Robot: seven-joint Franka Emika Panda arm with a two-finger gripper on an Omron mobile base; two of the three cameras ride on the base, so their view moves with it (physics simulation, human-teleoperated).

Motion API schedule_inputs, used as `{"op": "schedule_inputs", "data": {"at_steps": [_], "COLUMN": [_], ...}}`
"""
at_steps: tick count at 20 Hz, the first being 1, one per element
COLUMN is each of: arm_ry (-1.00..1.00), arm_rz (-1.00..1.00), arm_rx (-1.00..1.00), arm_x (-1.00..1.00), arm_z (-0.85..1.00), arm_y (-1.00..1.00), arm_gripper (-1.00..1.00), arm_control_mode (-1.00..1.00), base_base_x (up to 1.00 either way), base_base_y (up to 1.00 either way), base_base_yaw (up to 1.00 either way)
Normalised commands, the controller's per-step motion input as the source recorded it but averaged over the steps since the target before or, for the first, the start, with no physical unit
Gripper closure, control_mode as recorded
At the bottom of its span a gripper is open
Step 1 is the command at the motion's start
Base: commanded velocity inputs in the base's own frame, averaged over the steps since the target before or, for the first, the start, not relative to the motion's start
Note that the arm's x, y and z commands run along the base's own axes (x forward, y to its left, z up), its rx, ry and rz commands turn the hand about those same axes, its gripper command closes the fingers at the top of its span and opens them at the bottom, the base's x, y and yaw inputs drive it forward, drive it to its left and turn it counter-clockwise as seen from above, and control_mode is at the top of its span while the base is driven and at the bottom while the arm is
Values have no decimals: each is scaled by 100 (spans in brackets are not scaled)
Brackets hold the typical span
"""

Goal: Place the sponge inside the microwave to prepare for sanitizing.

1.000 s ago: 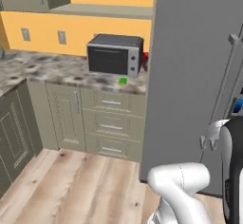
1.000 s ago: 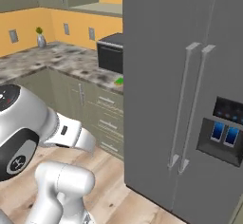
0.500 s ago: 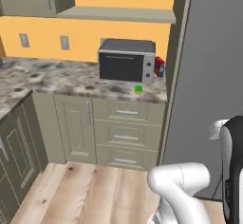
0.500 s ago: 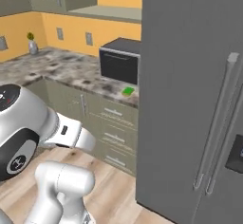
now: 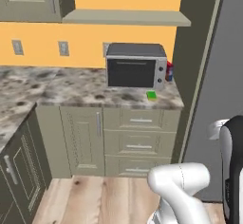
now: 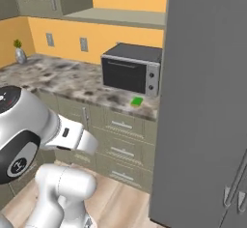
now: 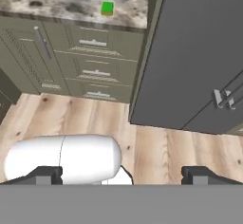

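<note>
Now, here is how the room stands.
View: the whole picture has slid and grown since a moment ago; the cabinets and the small oven sit nearer and more square-on, so it is the base that has driven, not the things.
Sponge: the sponge [image 5: 151,95] lies flat on the speckled tabletop [image 5: 57,88], just in front of the right end of the countertop oven [image 5: 135,65] and near the front edge, unmoved on the stone; nothing touches it.
Countertop oven: a small grey-and-black box with its door shut; I judge this is not the unit the task means, since it is freestanding and small.
Microwave: I cannot pick out a built-in microwave from where I stand.
Fridge: the tall grey fridge [image 6: 207,101] stands right beside the tabletop's end, close to the sponge's right.
Claw: the claw [image 7: 121,175] has its two dark tips spread wide with nothing between them, hanging over the wooden floor [image 7: 156,144] well apart from the sponge, aimed towards the drawers [image 7: 92,69].
Meaning for the task: the approach is under way and the pick-up has not begun; the sponge is now in front of the robot, so a reach up and forward to the tabletop looks like the next need.
Risk: the fridge side is close, so the arm has little room on that flank.
</note>
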Motion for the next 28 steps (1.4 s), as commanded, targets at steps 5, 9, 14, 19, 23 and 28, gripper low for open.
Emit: {"op": "schedule_inputs", "data": {"at_steps": [5, 9, 14, 19, 23, 28], "arm_ry": [0, 0, 0, 0, 0, 0], "arm_rz": [0, 0, 0, 0, 0, 0], "arm_rx": [0, 0, 0, 0, 0, 0], "arm_x": [0, 0, 0, 0, 0, 0], "arm_z": [0, 0, 0, 0, 0, 0], "arm_y": [0, 0, 0, 0, 0, 0], "arm_gripper": [-100, -100, -100, -100, -100, -100], "arm_control_mode": [100, 100, 100, 100, 100, 100], "base_base_x": [55, 76, 84, 74, 49, 49], "base_base_y": [67, 54, 37, 18, -3, 0], "base_base_yaw": [-13, -1, 0, -1, -8, -20]}}
